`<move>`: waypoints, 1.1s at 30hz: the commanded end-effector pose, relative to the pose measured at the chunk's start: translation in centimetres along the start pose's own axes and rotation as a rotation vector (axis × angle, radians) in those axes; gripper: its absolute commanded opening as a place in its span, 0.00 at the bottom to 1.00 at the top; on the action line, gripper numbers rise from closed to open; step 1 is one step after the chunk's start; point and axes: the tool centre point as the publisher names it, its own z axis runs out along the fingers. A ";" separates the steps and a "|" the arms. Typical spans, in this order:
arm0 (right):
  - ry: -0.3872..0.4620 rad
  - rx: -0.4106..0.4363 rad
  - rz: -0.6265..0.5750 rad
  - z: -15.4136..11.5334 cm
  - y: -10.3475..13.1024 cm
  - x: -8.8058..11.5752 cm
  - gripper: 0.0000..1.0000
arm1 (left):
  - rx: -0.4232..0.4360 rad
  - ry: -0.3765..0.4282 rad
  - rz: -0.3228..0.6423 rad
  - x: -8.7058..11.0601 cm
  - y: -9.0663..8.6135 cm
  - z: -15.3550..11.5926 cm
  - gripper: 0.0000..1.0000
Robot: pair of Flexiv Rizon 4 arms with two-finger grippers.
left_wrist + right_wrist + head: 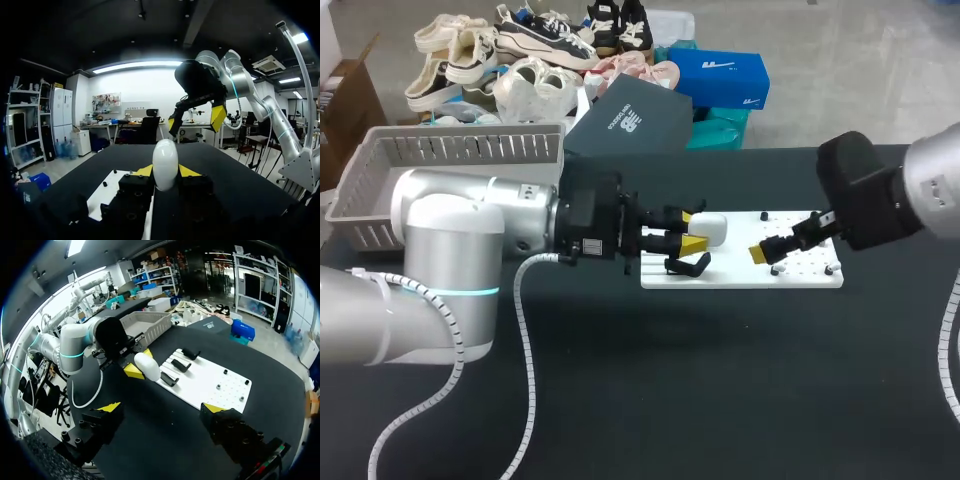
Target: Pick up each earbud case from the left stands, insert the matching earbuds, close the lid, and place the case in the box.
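White egg-shaped earbud case (712, 230) is pinched from both sides between the yellow-tipped fingers of the left gripper (692, 231) and held off the surface, above the left end of a flat white stand board (805, 276), over its black stands (686, 266). Right gripper (161, 408) is spread wide with nothing in it, above the board's right part. The board lies on a black tabletop (720, 390). A grey slotted plastic basket (450, 150) sits at the far left.

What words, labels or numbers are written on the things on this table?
None can be read.
The earbud case in the left claw: plain white, no print visible.
The white board: pegs and holes only, no marks.
The grey basket: no label visible.
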 end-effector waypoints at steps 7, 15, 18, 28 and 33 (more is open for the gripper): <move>0.018 0.016 0.026 2.6 0.4 -1.9 1.00 | -0.003 0.000 0.001 0.0 0.0 0.0 0.00; 0.041 0.006 0.013 3.9 0.7 -2.7 1.00 | -0.003 0.000 0.001 0.0 0.0 0.0 0.00; 0.047 0.006 0.013 4.3 0.7 -2.8 1.00 | -0.003 0.000 0.001 0.0 0.0 0.0 0.00; 0.057 0.019 0.027 5.3 0.0 -3.3 1.00 | -0.003 0.000 0.001 0.0 0.0 0.0 0.00; 0.057 0.030 0.031 5.6 -0.3 -3.4 1.00 | -0.003 0.000 0.001 0.0 0.0 0.0 0.00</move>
